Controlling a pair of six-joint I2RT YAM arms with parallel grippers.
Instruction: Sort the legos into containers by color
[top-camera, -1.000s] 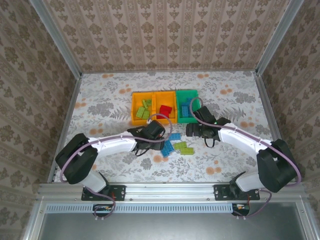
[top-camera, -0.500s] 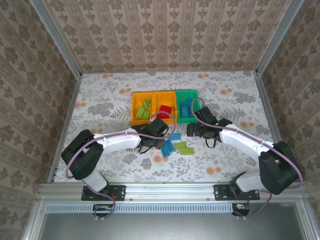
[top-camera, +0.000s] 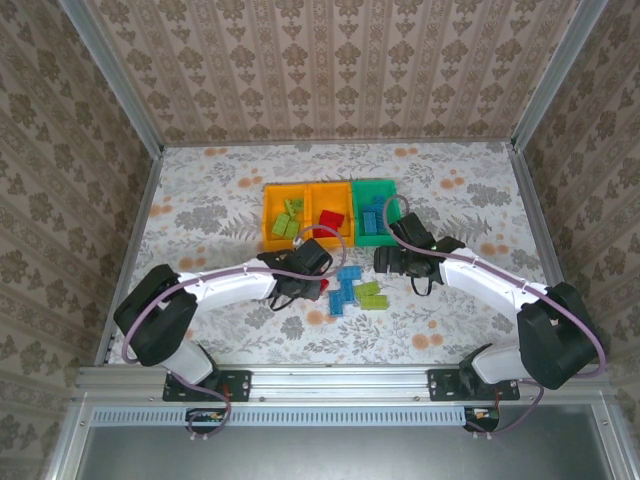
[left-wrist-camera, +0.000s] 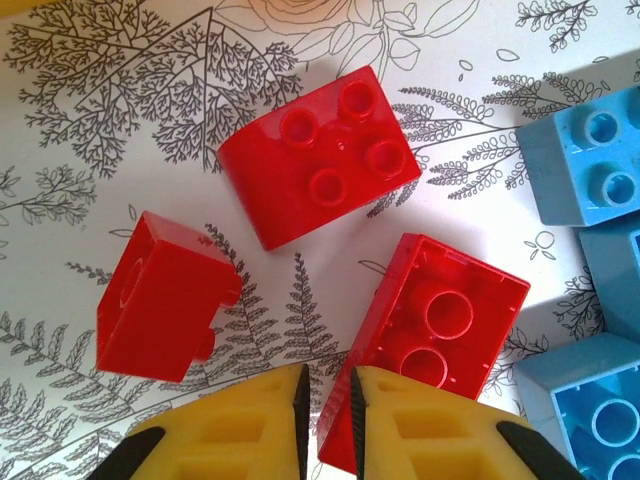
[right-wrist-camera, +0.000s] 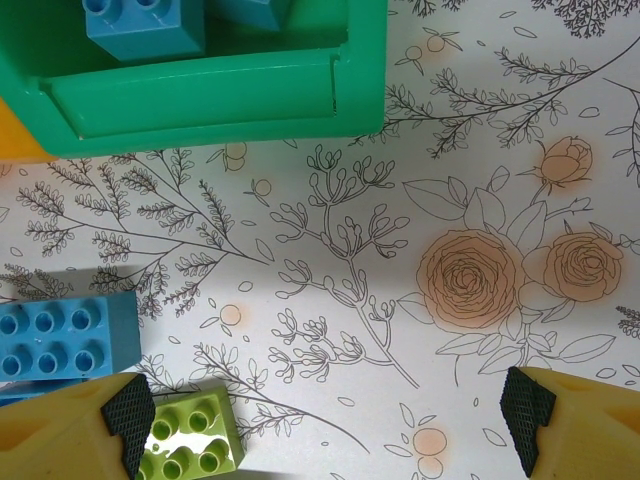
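Three red legos (left-wrist-camera: 320, 155) lie loose on the flower-printed table (left-wrist-camera: 120, 120) in the left wrist view: one studs-up at upper centre; one tipped on its side at left; one upturned red brick (left-wrist-camera: 440, 330), hollow side showing, at lower centre-right. The left gripper (left-wrist-camera: 328, 425) enters from the bottom edge, its yellow fingers (left-wrist-camera: 240, 435) closed to a narrow slit. The lower-left edge of the upturned red brick sits right at that slit, partly under the right-hand finger; whether it is pinched cannot be told. Light blue legos (left-wrist-camera: 590, 165) crowd the right edge, just beside the upturned red brick.

In the top view the containers stand touching in a row at mid-table: an orange-yellow bin (top-camera: 268, 212) at left holding lime pieces; a second orange-yellow bin (top-camera: 330, 188) in the middle holding red pieces; a green bin (top-camera: 358, 200) at right holding blue pieces. A small loose pile of blue and lime legos (top-camera: 346, 287) lies just below the row, between the two arms.

In the right wrist view the right gripper (right-wrist-camera: 325, 425) hangs with jaws wide apart and nothing between them but bare table. A loose blue brick (right-wrist-camera: 65, 335) and a lime brick (right-wrist-camera: 190, 445) sit at lower left, the lime brick just beside the left-hand finger; the green bin's corner is at upper left, well apart from the fingertips.
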